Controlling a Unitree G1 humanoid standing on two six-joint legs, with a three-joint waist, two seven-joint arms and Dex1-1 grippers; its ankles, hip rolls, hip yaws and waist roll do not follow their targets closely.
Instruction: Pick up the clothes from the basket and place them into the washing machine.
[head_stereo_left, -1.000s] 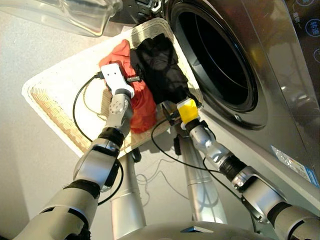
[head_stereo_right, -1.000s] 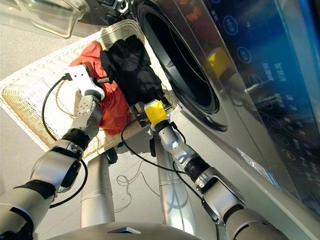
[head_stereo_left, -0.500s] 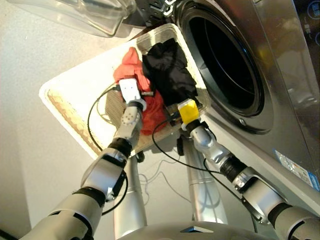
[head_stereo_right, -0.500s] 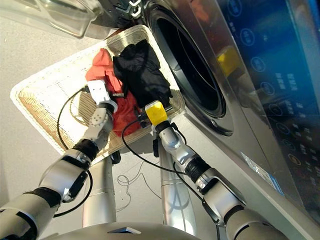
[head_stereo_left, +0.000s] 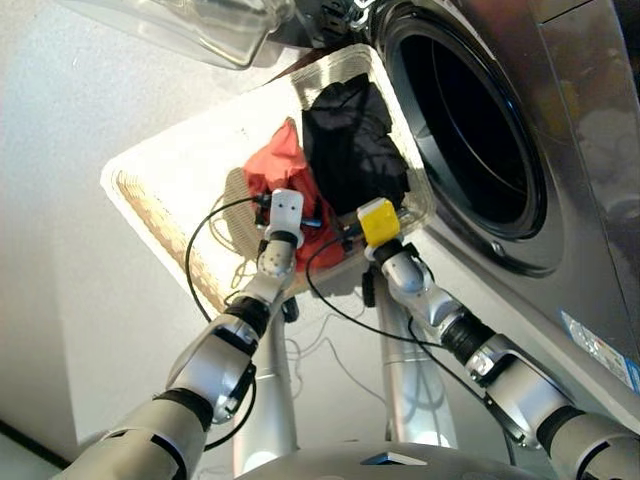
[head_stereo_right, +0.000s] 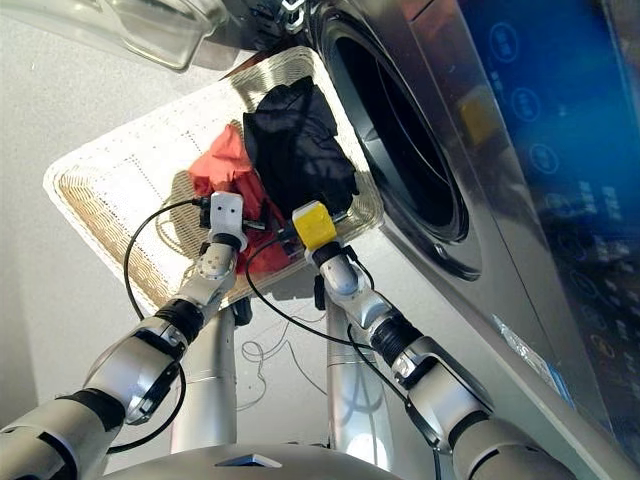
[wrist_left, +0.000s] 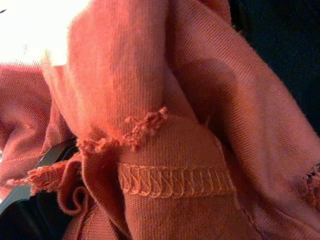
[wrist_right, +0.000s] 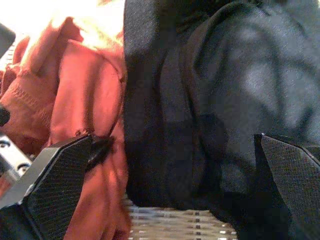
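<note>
A crumpled red-orange soft fabric garment (head_stereo_left: 275, 172) lay in the middle of the shallow rectangular cream-white woven basket (head_stereo_left: 160, 210), and a black soft fabric garment (head_stereo_left: 352, 145) lay bunched just beside it on the side nearer the dark grey glossy front-loading washing machine (head_stereo_left: 570, 200), the two cloths touching along their edges. The black one reached up toward the basket's far corner and down to the near rim, close under the round porthole (head_stereo_left: 468, 120), whose dark drum stood open and showed no cloth inside. No navy garment could be made out in any view. The left tool (head_stereo_left: 284, 208) was down at the near edge of the red-orange garment; in the left wrist view, folds of that cloth with a frayed hem and a stitched seam filled almost everything, so I cannot tell whether that tool was wide, narrow or holding anything. The right tool (wrist_right: 165, 165) rested at the near rim of the basket against the black garment, its two black fingers (wrist_right: 55, 182) set wide apart, with black cloth lying between them and a strip of woven rim visible below. A clear glass door (head_stereo_left: 190, 28) hung above the basket's far side.
</note>
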